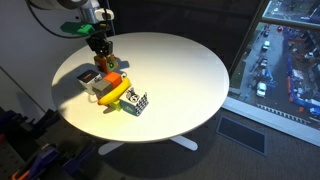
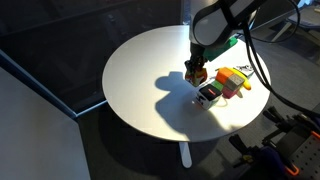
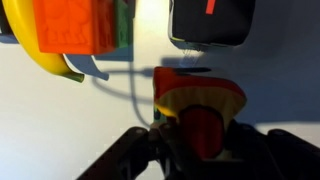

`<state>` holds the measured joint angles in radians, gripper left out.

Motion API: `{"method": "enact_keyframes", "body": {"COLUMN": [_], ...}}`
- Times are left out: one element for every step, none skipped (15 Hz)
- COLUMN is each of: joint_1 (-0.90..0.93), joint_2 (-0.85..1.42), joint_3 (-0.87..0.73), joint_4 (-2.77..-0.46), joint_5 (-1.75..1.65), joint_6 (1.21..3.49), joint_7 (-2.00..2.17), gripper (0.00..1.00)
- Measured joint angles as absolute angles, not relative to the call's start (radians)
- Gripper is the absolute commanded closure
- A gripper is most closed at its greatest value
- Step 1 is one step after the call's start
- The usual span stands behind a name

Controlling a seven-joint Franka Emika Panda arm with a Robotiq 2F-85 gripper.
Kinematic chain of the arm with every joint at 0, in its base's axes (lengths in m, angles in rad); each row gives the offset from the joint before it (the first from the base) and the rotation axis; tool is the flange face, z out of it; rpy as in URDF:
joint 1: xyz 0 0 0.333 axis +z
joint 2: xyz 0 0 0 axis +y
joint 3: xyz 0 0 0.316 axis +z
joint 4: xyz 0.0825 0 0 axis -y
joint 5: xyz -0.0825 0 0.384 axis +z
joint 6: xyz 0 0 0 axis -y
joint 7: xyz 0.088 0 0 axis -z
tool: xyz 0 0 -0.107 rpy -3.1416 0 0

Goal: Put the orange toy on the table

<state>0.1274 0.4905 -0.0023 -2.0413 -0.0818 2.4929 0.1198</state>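
The claw (image 3: 200, 138) is clenched on the orange toy (image 3: 200, 102), its dark fingers (image 3: 135, 155) pressing in from either side at the bottom of the wrist view; the toy shows a reddish-orange face toward the camera with a yellowish band curving over the top; in an exterior view the claw (image 2: 196, 67) hangs straight down from the arm with the orange toy (image 2: 197, 76) at its tip, low over the round white counter (image 2: 140, 80); whether the toy's underside touches the surface cannot be told, though a dark shadow lies on the counter just beyond it in the wrist view; the toy is held well in from the counter's edge, just beside a small cluster of other playthings; in that cluster a yellow banana toy (image 1: 112, 93) lies curved on the counter (image 1: 180, 70), and a black-and-white patterned cube (image 1: 135, 102) rests just beside it, toward the rim; in the wrist view the banana toy (image 3: 45, 58) appears at upper left with an orange block with a green side (image 3: 75, 25) over it, and a dark boxy object with a red mark (image 3: 210, 20) stands at upper right, apart from the held toy; in the exterior view from the opposite side the dark boxy object (image 2: 208, 96) lies close below the claw.
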Motion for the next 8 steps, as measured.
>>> {"method": "enact_keyframes", "body": {"joint_1": [0.129, 0.130, 0.131, 0.132, 0.133, 0.133, 0.133, 0.133], "joint_2": [0.495, 0.499, 0.502, 0.506, 0.508, 0.511, 0.515, 0.518], "joint_3": [-0.002, -0.002, -0.002, -0.002, -0.002, -0.002, -0.002, -0.002], "joint_4": [-2.041, -2.041, -2.041, -2.041, -2.041, -2.041, -2.041, -2.042], "joint_5": [-0.082, -0.082, -0.082, -0.082, -0.082, -0.082, -0.082, -0.082], "joint_6": [2.500, 2.506, 2.514, 2.520, 2.527, 2.534, 2.540, 2.546], "joint_7": [0.120, 0.120, 0.120, 0.120, 0.120, 0.120, 0.120, 0.120], "gripper": [0.81, 0.81, 0.81, 0.81, 0.81, 0.81, 0.81, 0.81]}}
